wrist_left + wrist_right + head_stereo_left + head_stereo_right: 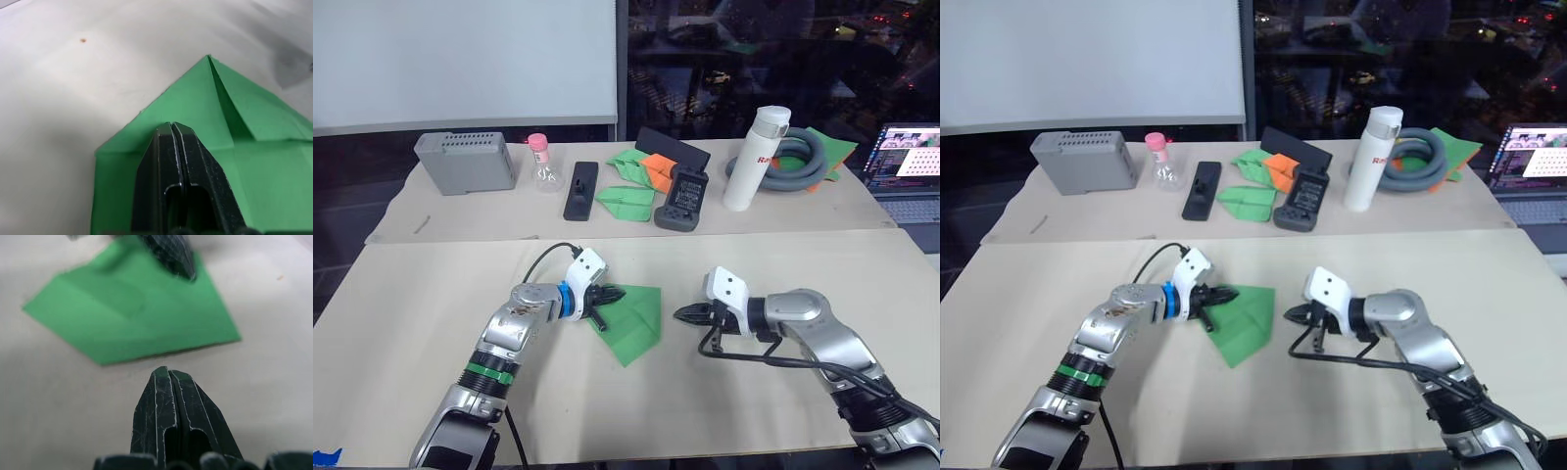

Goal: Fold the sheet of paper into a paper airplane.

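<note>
Bright green sheet of paper (634,319) on our pale beige bench (431,294).
Both our grippers, left gripper (608,294) and right gripper (689,314), have black fingers and white housings; orange folded paper (658,168) lies behind.

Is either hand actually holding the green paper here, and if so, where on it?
Neither grips it. The left hand, fingers shut, lies over the sheet of paper near its folded point. The right hand, also shut, sits beside the paper, apart from it.

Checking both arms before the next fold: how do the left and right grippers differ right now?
The left gripper rests its closed fingertips on the sheet of paper, pinning it; the right gripper sits beside the sheet, off its edge, over bare table. The left points toward the robot's right, the right toward its left. Both are shut and hold nothing.
</note>
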Tool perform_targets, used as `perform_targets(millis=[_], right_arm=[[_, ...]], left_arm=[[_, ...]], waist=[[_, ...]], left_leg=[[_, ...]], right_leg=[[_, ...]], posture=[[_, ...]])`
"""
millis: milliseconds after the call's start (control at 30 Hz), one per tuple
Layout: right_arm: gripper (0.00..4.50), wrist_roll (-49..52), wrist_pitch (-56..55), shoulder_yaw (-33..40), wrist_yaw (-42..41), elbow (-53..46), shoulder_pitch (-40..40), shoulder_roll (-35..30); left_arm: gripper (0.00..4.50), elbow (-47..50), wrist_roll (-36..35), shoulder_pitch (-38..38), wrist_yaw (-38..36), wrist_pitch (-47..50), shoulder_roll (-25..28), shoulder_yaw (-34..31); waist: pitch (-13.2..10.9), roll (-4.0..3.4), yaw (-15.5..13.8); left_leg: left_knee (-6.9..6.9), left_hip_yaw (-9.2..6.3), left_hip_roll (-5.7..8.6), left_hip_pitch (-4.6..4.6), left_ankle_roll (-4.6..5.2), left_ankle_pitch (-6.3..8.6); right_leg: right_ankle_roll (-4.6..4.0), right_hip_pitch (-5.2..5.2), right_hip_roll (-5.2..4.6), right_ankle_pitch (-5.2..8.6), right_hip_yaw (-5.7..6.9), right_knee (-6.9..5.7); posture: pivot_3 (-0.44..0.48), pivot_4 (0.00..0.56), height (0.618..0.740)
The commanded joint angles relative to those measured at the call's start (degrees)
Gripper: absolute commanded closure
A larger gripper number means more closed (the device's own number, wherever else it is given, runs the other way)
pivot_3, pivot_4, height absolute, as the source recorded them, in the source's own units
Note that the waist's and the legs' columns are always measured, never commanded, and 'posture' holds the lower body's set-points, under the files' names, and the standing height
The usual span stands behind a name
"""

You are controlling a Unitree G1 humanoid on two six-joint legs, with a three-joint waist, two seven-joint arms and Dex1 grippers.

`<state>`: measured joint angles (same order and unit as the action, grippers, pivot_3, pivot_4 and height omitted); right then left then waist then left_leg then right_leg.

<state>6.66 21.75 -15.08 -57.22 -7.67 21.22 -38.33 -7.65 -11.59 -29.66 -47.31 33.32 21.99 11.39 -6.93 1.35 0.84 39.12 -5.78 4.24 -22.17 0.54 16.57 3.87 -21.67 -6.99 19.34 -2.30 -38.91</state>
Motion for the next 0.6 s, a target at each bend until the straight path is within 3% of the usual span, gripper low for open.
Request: perform_targets(millis=[33, 433, 600], right_arm=[[4.46, -0.6, -1.1, 0.2, 0.0, -0.7, 0.7, 0.0], [4.46, -8.3, -10.3, -6.1, 0.4, 8.0, 4.5, 3.9], [4.46, -6.3, -11.0, -4.4, -1.1, 10.5, 5.7, 5.7]], left_arm=[[4.50, 0.1, 0.1, -0.5, -1.0, -0.6, 0.5, 0.4], [4.50, -0.2, 1.1, -0.6, -0.9, -1.2, -0.7, 1.5], [4.50, 0.3, 1.1, -0.2, -0.6, -1.0, -1.1, 1.7]], waist=[[0.0, 0.00, 0.0], [0.0, 0.01, 0.2], [0.0, 0.01, 0.5]], left_leg=[[0.02, 0.00, 0.02, -0.04, 0.00, 0.00], [0.09, 0.01, 0.01, -0.09, -0.03, -0.02], [0.09, 0.01, -0.01, -0.06, -0.04, -0.02]], right_leg=[[0.00, -0.05, -0.01, 0.00, 0.00, -0.01], [0.00, -0.29, -0.01, 0.00, 0.01, -0.16], [0.00, -0.30, 0.01, 0.00, 0.01, -0.24]], posture=[[0.000, 0.150, 0.740], [0.000, 0.150, 0.740], [0.000, 0.150, 0.740]])
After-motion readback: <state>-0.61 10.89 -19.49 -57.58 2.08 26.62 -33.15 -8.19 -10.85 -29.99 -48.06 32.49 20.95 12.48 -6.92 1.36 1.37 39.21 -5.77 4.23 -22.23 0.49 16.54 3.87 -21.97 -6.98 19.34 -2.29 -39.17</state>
